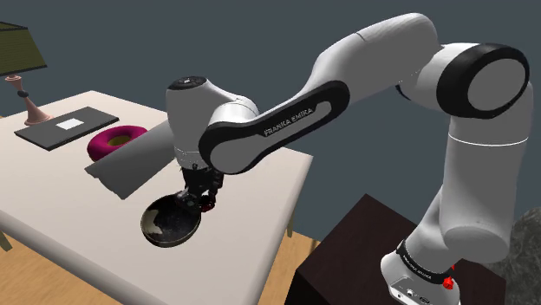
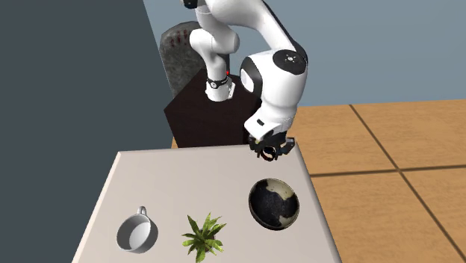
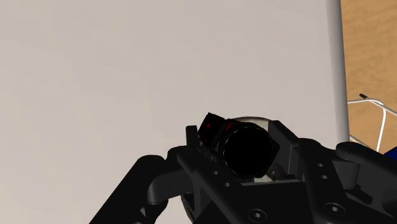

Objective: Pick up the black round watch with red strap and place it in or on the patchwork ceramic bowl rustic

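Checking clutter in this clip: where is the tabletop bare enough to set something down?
Bare tabletop lies between the edge nearest the stand and the row of mug, leafy plant and mottled bowl. That row is crowded; the gripper, clasping the watch, hangs by the bowl.

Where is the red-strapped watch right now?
The watch is clasped in the jaws; in the shoulder view it hangs just above the upper-right rim of the dark bowl, near the right edge of the table.
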### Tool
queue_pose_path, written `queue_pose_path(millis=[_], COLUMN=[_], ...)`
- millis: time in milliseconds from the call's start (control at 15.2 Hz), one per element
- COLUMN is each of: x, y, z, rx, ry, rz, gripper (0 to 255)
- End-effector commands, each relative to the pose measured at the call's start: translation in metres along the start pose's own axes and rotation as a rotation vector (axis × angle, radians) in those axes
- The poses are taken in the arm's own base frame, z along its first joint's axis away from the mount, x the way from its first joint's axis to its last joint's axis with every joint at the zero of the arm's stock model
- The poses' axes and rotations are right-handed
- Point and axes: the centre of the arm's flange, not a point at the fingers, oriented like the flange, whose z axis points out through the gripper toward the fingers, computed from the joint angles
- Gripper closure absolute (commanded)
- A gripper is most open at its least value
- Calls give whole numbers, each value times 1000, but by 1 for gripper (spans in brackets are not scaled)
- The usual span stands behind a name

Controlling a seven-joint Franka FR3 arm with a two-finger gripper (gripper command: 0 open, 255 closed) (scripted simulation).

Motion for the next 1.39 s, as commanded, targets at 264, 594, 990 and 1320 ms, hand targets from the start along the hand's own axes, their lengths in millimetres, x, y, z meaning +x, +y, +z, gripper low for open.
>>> queue_pose_path(millis=[264, 594, 990, 1320], x=[72, 115, 115, 115], y=[-27, -42, -42, -41], z=[1, 12, 43, 70], rx=[-1, -1, -1, -1], ry=[0, 0, 0, 0], rz=[1, 1, 1, 1], gripper=[255, 255, 255, 255])
